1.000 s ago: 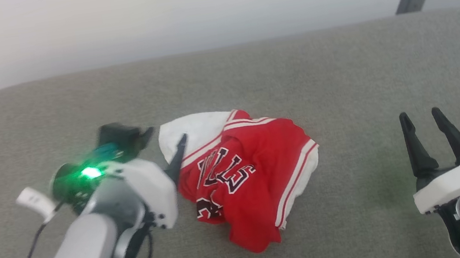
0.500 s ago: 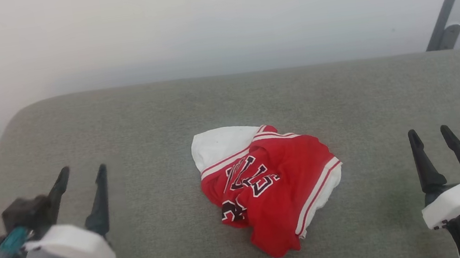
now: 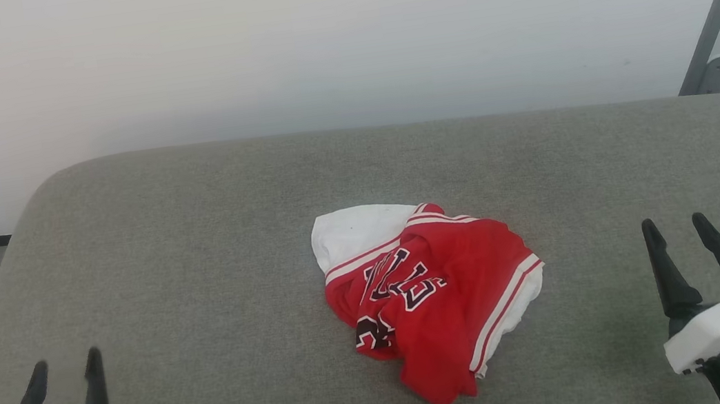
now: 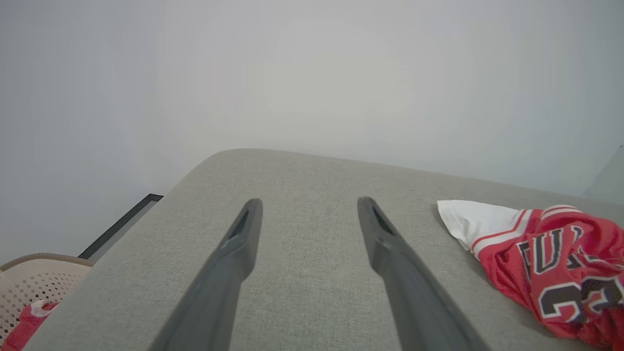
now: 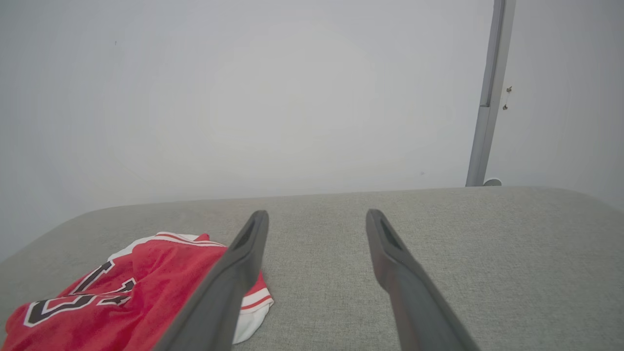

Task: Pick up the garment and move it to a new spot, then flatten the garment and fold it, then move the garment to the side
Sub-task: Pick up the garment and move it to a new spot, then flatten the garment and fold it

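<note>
Garment (image 3: pixel 434 289): crumpled heap at the middle of the counter (image 3: pixel 199 251), lettering creased, nothing spread flat. Left claw (image 3: pixel 67 359) and right claw (image 3: pixel 672 220) are both wide and empty, well apart from it on either side.

Judgement: pick-up and move done, flattening next. Pinch a raised fold near the white sleeve (image 3: pixel 354 234) and draw the cloth flat before folding.

Counter: grey woven upholstery, rounded corners, probably grippy. Garment: thin, limp red cloth with striped trim. Claw fingers (image 4: pixel 234 263): dark, tapered, rigid.
</note>
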Available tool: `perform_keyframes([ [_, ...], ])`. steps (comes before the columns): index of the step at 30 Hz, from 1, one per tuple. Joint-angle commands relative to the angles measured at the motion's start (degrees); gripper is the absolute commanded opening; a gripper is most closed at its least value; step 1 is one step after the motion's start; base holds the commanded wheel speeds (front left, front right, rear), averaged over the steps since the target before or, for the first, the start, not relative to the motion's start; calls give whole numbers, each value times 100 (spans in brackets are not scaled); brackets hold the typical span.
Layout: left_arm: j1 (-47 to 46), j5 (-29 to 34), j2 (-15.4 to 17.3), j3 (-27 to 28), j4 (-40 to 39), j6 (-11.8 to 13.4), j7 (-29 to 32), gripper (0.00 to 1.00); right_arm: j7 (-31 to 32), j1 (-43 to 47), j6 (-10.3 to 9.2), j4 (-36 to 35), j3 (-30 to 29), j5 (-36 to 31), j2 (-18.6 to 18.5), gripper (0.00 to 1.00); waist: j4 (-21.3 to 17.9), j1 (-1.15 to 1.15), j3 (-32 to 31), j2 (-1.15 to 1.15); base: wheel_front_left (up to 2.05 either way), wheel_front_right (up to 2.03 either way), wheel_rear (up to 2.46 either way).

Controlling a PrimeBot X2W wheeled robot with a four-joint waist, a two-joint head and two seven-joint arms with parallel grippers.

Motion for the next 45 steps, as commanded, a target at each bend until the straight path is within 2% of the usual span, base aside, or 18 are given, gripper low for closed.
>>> perform_keyframes([
  [1,103,-59,-26,72,85,-58,-72,100,30,86,-2,-23,-22,-11,1,100,6,0,-10,0,0,0,0],
  [10,139,-82,-65,181,315,-256,-226,100,14,209,-2,-87,-121,-50,53,100,12,0,-38,0,0,0,0],
  [28,77,-7,-166,114,214,-261,-256,100,153,277,-2,-239,-46,-16,87,100,50,0,-12,0,0,0,0],
  [39,-497,-144,-31,-149,8,-460,360,100,191,175,-2,-285,49,-35,55,100,11,0,69,0,0,0,0],
  [45,-1175,-286,158,-445,-78,-661,1133,100,171,49,-2,-310,173,-21,56,100,-277,0,259,0,0,0,0],
])
